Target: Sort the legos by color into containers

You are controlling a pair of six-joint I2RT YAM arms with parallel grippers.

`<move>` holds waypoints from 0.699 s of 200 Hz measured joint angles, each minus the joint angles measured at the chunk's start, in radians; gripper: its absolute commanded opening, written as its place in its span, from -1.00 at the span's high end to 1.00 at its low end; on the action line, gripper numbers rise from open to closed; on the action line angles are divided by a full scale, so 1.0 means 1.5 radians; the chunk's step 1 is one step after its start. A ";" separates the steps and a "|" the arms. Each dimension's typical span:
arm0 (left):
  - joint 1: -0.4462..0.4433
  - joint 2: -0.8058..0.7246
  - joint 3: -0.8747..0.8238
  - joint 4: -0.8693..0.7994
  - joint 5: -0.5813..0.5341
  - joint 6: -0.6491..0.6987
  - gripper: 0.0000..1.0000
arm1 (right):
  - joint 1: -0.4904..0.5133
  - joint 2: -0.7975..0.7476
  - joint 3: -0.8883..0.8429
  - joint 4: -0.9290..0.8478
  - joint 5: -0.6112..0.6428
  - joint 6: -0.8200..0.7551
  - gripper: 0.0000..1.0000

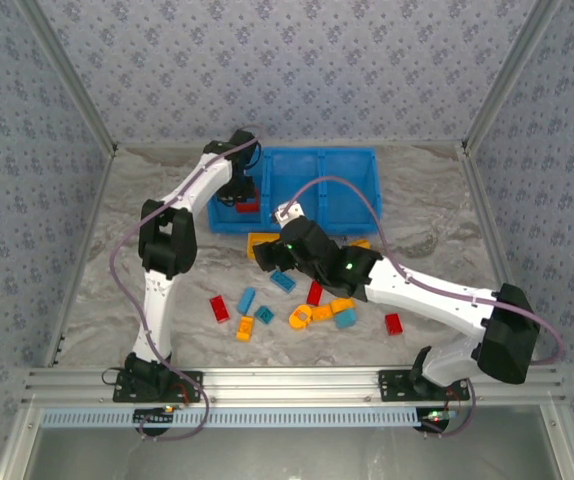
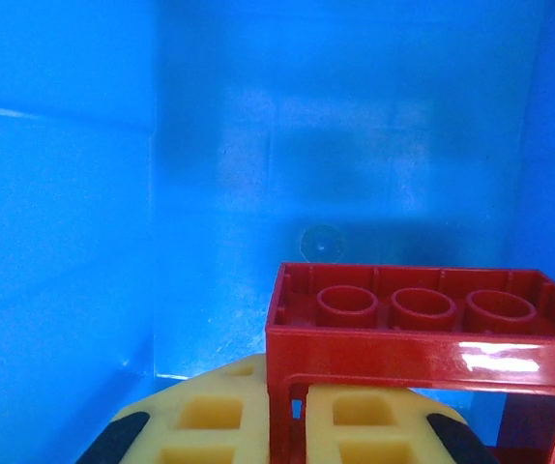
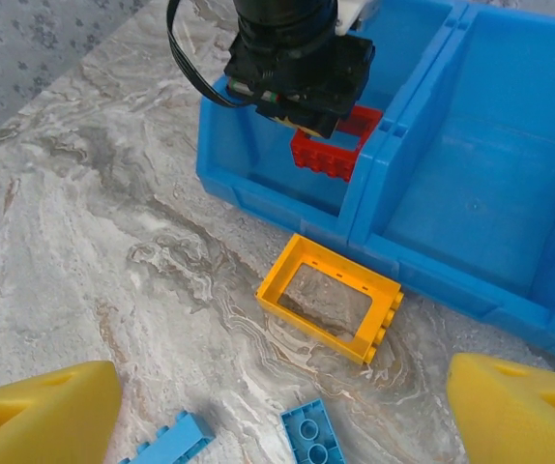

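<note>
Pinching a red frame brick [image 2: 423, 338] inside the blue bin's [image 3: 287, 208] left compartment, the left tool [image 2: 292, 416] probably needs only to release it. Beside the bin, the right tool [image 3: 277, 406] hangs spread over a yellow frame [image 3: 311, 327].

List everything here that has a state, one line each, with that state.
blue bin, upright, open-topped.
left gripper, shut on the red frame brick.
red frame brick, held inside the blue bin's left compartment.
right gripper, open, above the table.
yellow frame brick, lying flat on the table, outside the blue bin.
loose bricks, scattered on the table, unsorted.
</note>
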 measured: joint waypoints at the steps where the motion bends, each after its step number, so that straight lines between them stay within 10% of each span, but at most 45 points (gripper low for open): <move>1: 0.000 0.000 0.000 0.000 0.000 0.000 0.71 | 0.000 0.001 0.000 0.000 0.000 0.000 -0.73; 140: 0.000 -0.039 -0.004 -0.004 0.004 -0.007 0.60 | -0.030 0.016 -0.004 -0.004 -0.025 -0.035 -0.43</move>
